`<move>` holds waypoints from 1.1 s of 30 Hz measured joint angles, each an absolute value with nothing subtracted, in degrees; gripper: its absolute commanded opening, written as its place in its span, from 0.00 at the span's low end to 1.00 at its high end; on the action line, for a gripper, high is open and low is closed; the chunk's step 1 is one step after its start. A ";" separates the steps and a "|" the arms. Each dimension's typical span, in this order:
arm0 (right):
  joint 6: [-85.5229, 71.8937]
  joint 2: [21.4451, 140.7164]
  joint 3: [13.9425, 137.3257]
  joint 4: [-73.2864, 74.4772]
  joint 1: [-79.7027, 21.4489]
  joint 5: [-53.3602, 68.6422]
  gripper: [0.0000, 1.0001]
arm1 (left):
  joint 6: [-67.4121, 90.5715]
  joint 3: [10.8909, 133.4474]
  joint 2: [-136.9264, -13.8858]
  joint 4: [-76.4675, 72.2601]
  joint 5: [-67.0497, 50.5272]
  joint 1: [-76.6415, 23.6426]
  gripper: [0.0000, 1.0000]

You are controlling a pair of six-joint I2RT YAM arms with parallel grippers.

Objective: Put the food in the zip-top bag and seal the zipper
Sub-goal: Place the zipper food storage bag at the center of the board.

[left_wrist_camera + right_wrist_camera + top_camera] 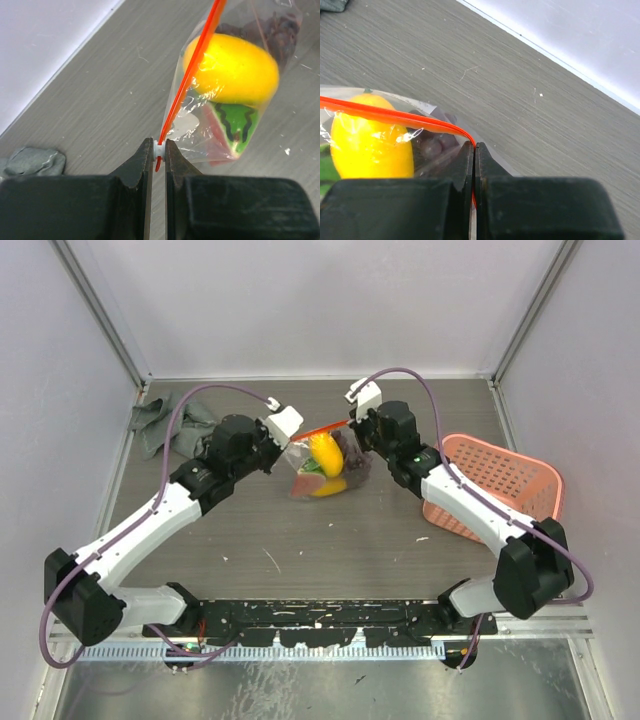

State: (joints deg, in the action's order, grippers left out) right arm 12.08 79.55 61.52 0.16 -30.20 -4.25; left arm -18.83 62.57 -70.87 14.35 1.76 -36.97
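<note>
Zip-top bag (297,465), a clear see-through plastic pouch, hangs between the two grippers over the grey wood-grain table (330,540), to the left of the pink plastic lattice basket (500,475) and apart from it. The zipper (325,430), a thin red-orange strip along the upper edge, runs as one taut line from gripper to gripper. The left gripper (159,150), on the side of the zip-top bag away from the basket, has its jaws nearly closed and pinches the small white slider (159,148) at that end of the zipper (192,75). The right gripper (474,147), on the side nearer the basket, has its jaws fully closed on the other end of the zipper (390,115). Contents visible through the film (187,125): a smooth oval yellow toy fruit (232,70), a red toy watermelon slice with a green striped rind (235,127), and a cluster of dark purple toy grapes (277,27). Whether the zipper is fully sealed cannot be determined. Whether the bottom of the bag touches the table cannot be determined. A crumpled grey cloth (155,425) lies well to the left of the basket, beyond the left arm, near the far table corner.
</note>
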 measured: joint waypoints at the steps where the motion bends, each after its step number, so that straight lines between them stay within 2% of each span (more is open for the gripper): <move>1: 12.21 80.20 61.60 -1.13 -30.02 -3.88 0.01 | -18.76 63.02 -71.40 13.82 2.42 -36.62 0.00; 10: 10.83 79.37 57.30 -4.84 -28.86 2.94 0.01 | -14.28 61.67 -70.70 13.43 3.53 -36.29 0.00; 19: 1.87 70.52 45.50 0.14 -28.84 16.08 0.01 | 0.23 54.41 -59.86 19.05 -2.31 -36.32 0.06; 25: -4.08 62.39 39.13 2.37 -29.02 22.04 0.06 | 12.78 49.43 -51.88 21.61 -7.01 -36.36 0.11; 28: -5.89 59.37 36.99 2.68 -29.02 23.73 0.12 | 18.59 43.88 -48.29 21.17 -8.84 -36.36 0.16; 30: -6.68 58.67 35.57 2.72 -29.04 24.71 0.23 | 21.93 40.60 -47.27 21.17 -9.63 -36.36 0.20; 31: -6.98 58.63 34.96 3.07 -29.08 25.04 0.27 | 23.33 39.22 -47.05 21.30 -9.85 -36.36 0.24; 33: -7.57 58.61 34.33 4.38 -29.06 25.23 0.33 | 25.47 37.93 -46.68 22.22 -9.72 -36.36 0.37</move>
State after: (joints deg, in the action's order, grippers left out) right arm -7.57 58.61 34.33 4.38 -29.06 25.23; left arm 25.47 37.93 -46.68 22.22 -9.72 -36.36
